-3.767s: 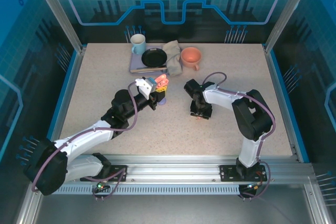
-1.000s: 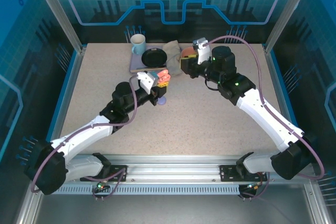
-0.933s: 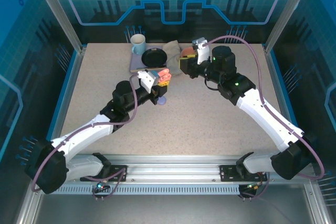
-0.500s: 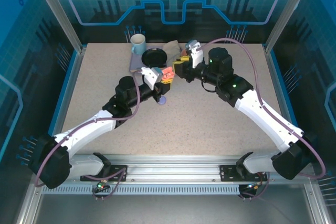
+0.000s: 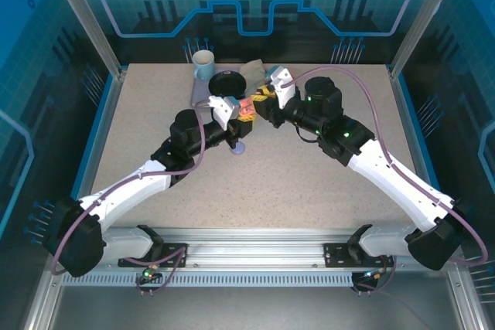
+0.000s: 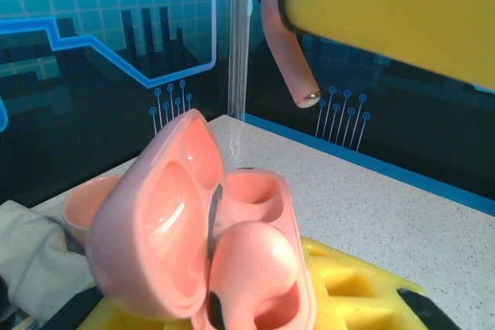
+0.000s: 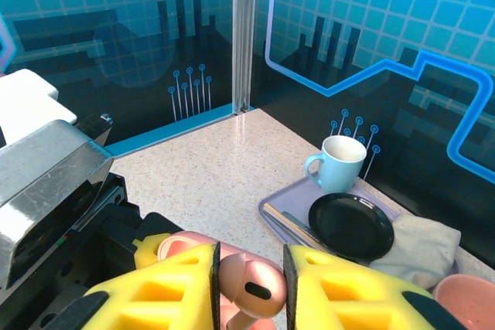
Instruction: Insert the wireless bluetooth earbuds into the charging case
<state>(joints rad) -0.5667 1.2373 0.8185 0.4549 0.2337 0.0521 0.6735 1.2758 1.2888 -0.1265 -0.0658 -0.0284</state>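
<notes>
My left gripper [image 5: 240,116] is shut on a salmon-pink charging case [image 6: 232,245], lid swung open to the left. One pink earbud [image 6: 251,268] sits in the near slot, and the far slot [image 6: 251,193] is empty. My right gripper [image 5: 263,103] is shut on a second pink earbud [image 7: 259,290], pinched between its yellow foam pads [image 7: 166,295]. That earbud's stem [image 6: 288,59] hangs down just above and behind the open case. In the right wrist view the case [image 7: 182,246] lies directly under the held earbud.
A small lavender object [image 5: 239,147] lies on the table below the left gripper. At the back stands a tray [image 7: 290,199] with a pale blue mug [image 7: 338,164] and a black plate [image 7: 349,226]. Beside it are a grey cloth [image 7: 421,241] and a pink bowl [image 7: 464,299].
My right gripper has risen from low over the table, bringing its earbud above the open case. The left gripper has lifted the case slightly up and back to meet it.
</notes>
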